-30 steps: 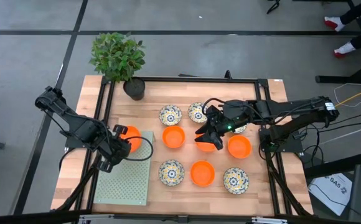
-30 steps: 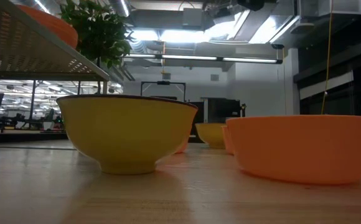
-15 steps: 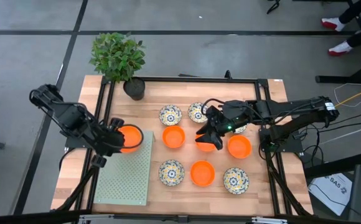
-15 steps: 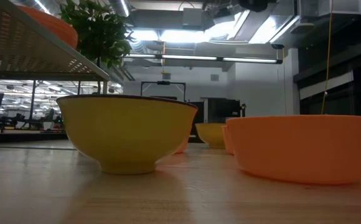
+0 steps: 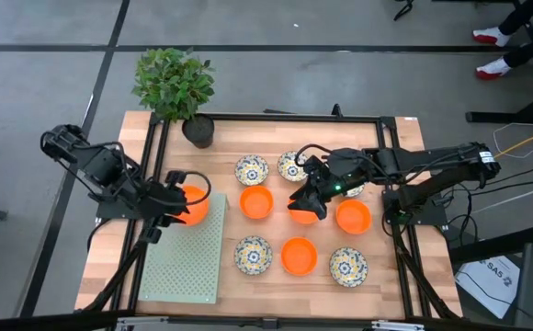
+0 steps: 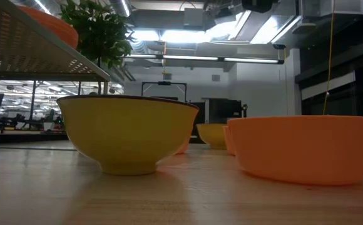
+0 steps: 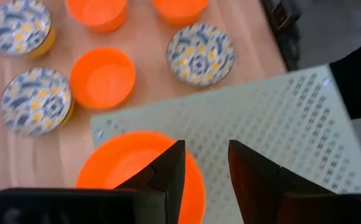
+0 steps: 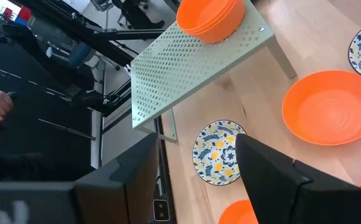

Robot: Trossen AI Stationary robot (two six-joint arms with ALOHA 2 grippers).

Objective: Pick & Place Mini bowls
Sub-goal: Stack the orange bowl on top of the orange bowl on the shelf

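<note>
Left hand (image 5: 176,199) now withdrawn, fingers parted, from smooth round orange bowls (image 5: 190,204) on perforated shelf (image 5: 186,262)

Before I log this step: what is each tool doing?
Left tool: open, empty, above the orange bowls on the perforated shelf.
Right tool: open, empty, over the table's bowls.

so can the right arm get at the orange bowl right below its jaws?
Probably yes. The right gripper hovers with jaws open directly over that orange bowl, and nothing lies between them; the neighbouring orange bowls sit apart from it.
</note>
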